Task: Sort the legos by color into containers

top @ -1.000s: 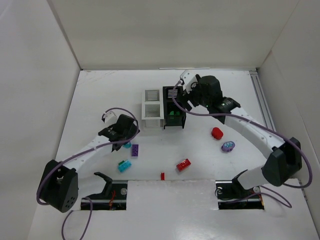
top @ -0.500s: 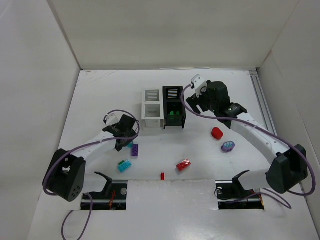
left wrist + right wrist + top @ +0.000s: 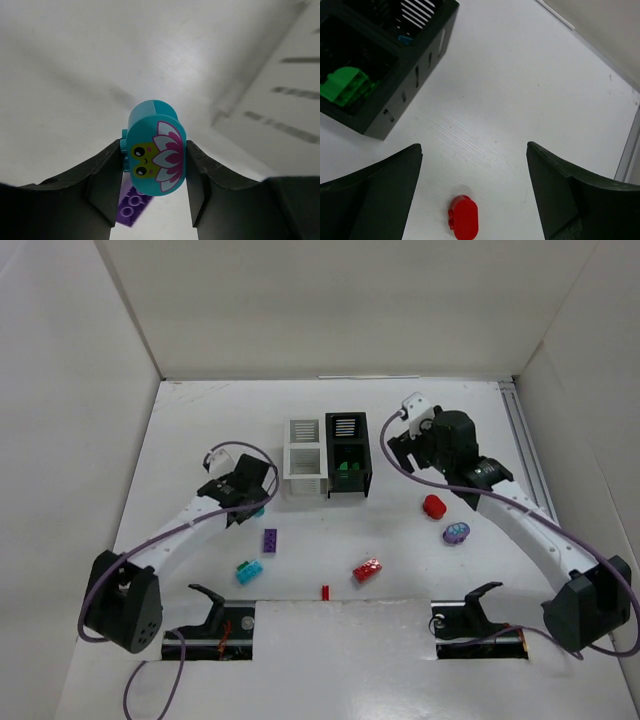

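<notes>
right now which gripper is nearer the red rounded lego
Right. The right gripper hangs open just beyond the red rounded lego; the left gripper, shut on a teal lego, is far to its left.

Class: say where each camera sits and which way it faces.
Top external: above, behind the bases, looking down at the white table; both arms show.
Left wrist: on the left arm, looking past its fingers clamping a teal rounded flower-face brick.
Right wrist: looking down between open fingers at the black slotted bin and red rounded brick; the top view shows both too.
</notes>
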### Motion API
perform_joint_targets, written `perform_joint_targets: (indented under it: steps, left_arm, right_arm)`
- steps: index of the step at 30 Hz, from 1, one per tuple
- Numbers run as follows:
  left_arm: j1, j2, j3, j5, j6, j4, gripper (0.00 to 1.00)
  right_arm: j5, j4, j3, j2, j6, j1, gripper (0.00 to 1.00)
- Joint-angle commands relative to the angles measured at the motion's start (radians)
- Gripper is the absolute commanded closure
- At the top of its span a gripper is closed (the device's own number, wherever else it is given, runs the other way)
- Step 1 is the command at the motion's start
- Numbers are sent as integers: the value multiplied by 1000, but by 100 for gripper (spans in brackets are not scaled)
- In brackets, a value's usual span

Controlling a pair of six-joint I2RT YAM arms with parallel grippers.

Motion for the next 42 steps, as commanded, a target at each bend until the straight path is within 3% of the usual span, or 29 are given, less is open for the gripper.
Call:
perform_joint_targets:
  steps: [1, 6, 10, 15, 28, 36, 40, 42]
  left_arm:
    - [3, -116, 150, -89, 71, -21, 75]
    - [3, -112, 291, -35, 256, 131, 76]
    - [-70, 23, 475, -11, 375, 213, 77]
    - [-121, 269, 639, 118, 497, 352, 77]
    - [-163, 657, 984, 196, 559, 365, 74]
    - [-172, 666, 970, 230, 550, 358, 73]
    - [-204, 604, 882, 190, 550, 404, 48]
    - [-204, 603, 871, 190, 559, 395, 41]
  right_arm:
    - [53, -33, -40, -84, 61, -65, 9]
    - [81, -98, -138, -185, 98, -194, 4]
    - [46, -118, -163, -196, 98, -290, 3]
    - [-3, -90, -191, -205, 98, -352, 3]
    - [67, -90, -200, -239, 98, -390, 2]
    - [78, -99, -200, -230, 98, -390, 2]
    - [49, -89, -200, -230, 89, -390, 2]
    - [49, -89, -191, -230, 77, -390, 2]
